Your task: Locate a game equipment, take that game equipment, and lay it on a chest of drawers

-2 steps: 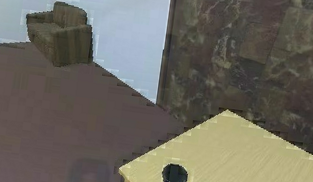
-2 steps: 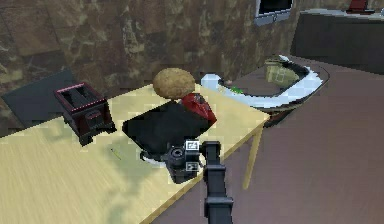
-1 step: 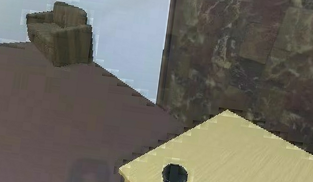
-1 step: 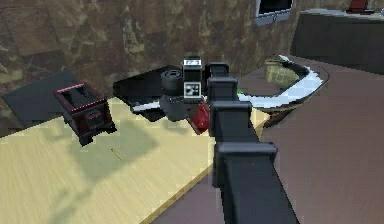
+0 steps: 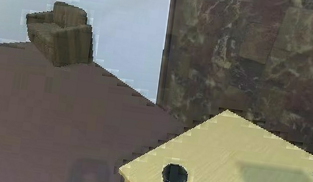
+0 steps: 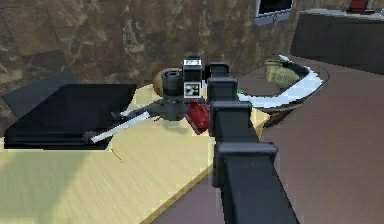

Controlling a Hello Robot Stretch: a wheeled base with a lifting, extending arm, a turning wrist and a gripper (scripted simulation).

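Observation:
My arm (image 6: 242, 160) rises over a light wooden table (image 6: 90, 180) in the arm side view. The gripper (image 6: 160, 104) sits left of the two white squares. A round brown-orange ball-like thing (image 6: 166, 80) lies right behind it on the table, and a small red thing (image 6: 200, 119) lies beside the arm. A thin pale grey rod (image 6: 118, 126) stretches left from the gripper along the tabletop. I cannot tell whether the gripper holds anything.
A dark flat laptop-like slab (image 6: 60, 112) lies on the table's left. A curved white and green thing (image 6: 292, 86) sits at its right end. A dark cabinet (image 6: 340, 38) stands beyond. The forward view has the table corner (image 5: 225, 169), a small dark cup (image 5: 174, 177), a brown armchair (image 5: 61, 32) and a marbled wall (image 5: 260, 52).

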